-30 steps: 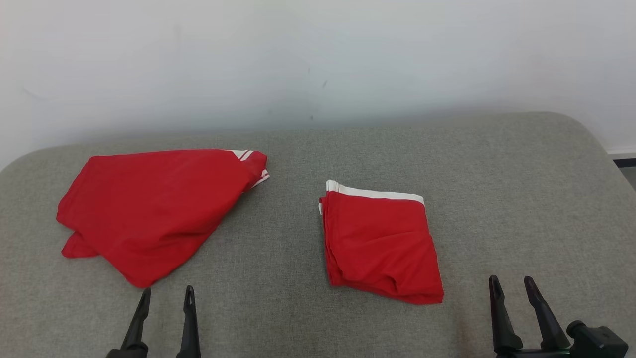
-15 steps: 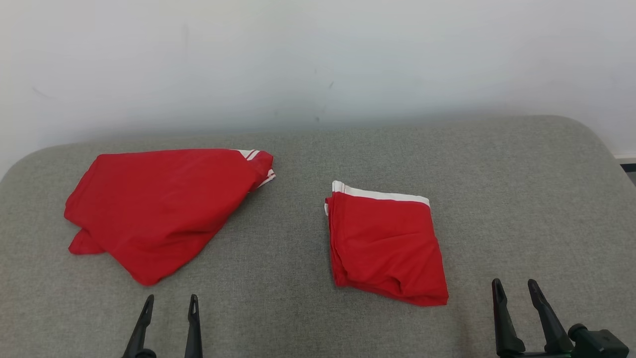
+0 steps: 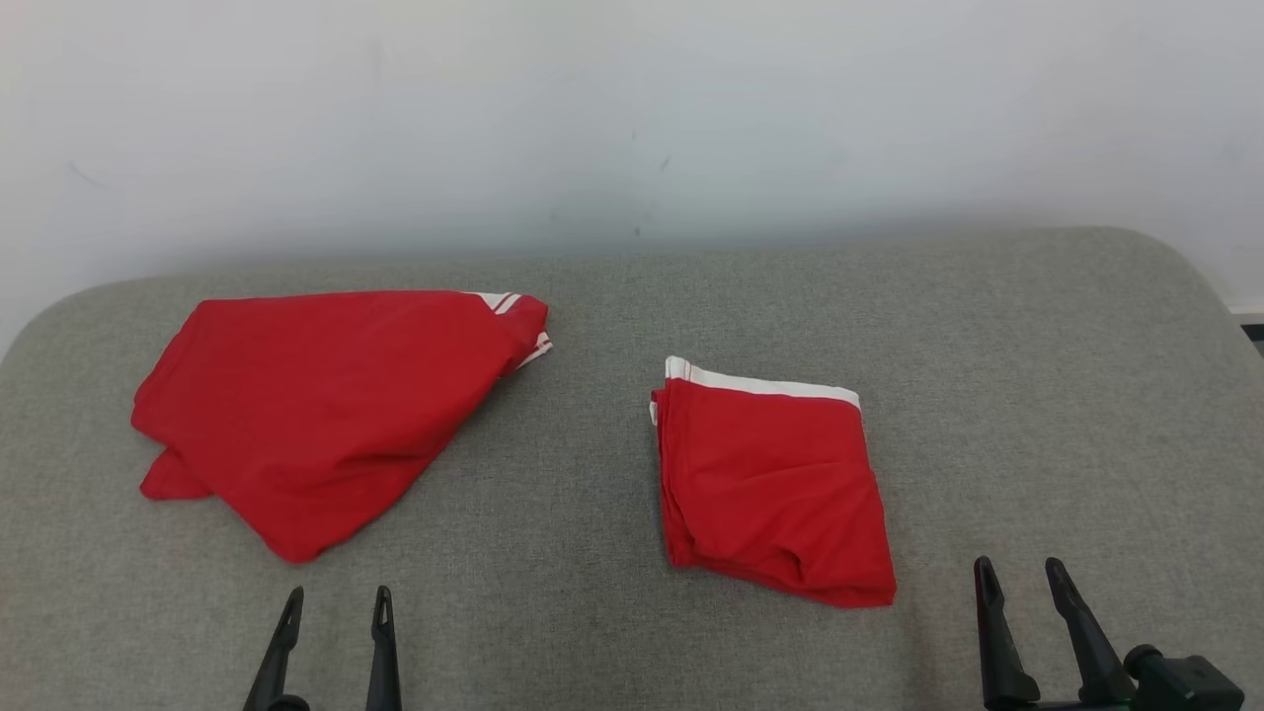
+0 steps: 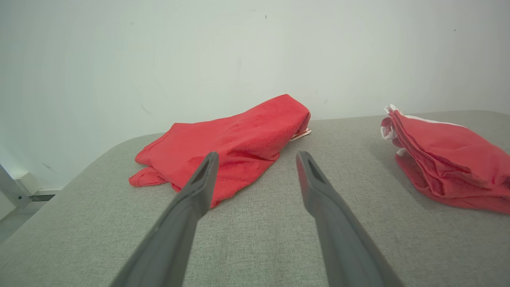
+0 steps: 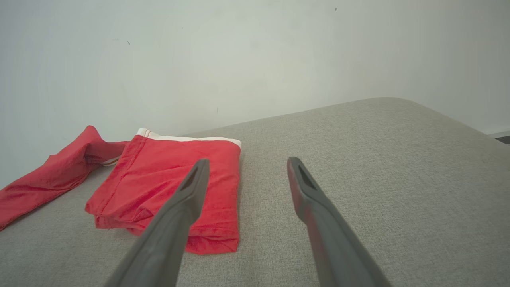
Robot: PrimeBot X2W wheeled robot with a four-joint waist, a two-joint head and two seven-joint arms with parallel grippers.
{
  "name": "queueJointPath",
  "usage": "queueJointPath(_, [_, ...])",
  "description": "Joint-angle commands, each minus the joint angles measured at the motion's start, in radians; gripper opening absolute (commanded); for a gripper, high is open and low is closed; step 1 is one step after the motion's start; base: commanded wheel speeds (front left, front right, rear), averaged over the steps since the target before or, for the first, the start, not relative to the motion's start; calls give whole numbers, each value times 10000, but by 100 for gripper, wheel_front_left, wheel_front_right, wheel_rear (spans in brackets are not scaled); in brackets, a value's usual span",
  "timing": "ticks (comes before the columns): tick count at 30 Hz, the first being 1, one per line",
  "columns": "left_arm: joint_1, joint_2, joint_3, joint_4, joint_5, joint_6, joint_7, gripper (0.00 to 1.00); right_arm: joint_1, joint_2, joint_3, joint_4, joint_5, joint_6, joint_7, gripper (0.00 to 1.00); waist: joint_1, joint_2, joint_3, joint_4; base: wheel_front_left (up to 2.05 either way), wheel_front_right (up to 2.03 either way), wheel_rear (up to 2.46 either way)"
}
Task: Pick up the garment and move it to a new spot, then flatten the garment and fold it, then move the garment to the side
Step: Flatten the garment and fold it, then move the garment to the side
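Lying on grey cushion [image 3: 1037,395]: folded garment [image 3: 775,484], loose garment [image 3: 326,405].

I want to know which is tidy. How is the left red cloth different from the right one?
The left garment lies loose and lopsided; the folded garment is a neat stacked rectangle. The left garment covers more of the grey cushion; the folded garment is compact. The left garment shows thin white stripes at one corner; the folded garment has a white band along its far edge. Both are red.
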Motion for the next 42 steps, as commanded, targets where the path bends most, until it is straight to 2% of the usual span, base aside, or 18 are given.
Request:
queueJointPath(1, [78, 0, 6, -32, -2, 20, -32, 100, 3, 44, 4, 23, -44, -25, -46, 100, 0, 0, 3, 9, 0, 0, 0])
queueJointPath(16, [82, -13, 27, -10, 3, -13, -32, 100, -109, -70, 115, 135, -89, -25, -46, 100, 0, 0, -19, 31, 0, 0, 0])
queueJointPath(26, [-146, -23, -132, 20, 36, -49, -32, 100, -1428, -592, 535, 680, 10, -25, -45, 100, 0, 0, 146, 152, 0, 0, 0])
queueJointPath(30, [-317, -28, -268, 33, 61, -49, -32, 100, -2482, -944, 792, 1558, 158, -25, -38, 100, 0, 0, 376, 343, 0, 0, 0])
queueJointPath(36, [-741, -37, -514, 116, 30, -50, -32, 100, -3983, -1478, 1283, 3523, 486, -25, 151, 100, 0, 0, 871, 779, 0, 0, 0])
queueJointPath(42, [-1143, -43, -710, 202, -56, 5, -32, 100, -5011, -1637, 2035, 5298, 946, -25, 298, 100, 0, 0, 1398, 1099, 0, 0, 0])
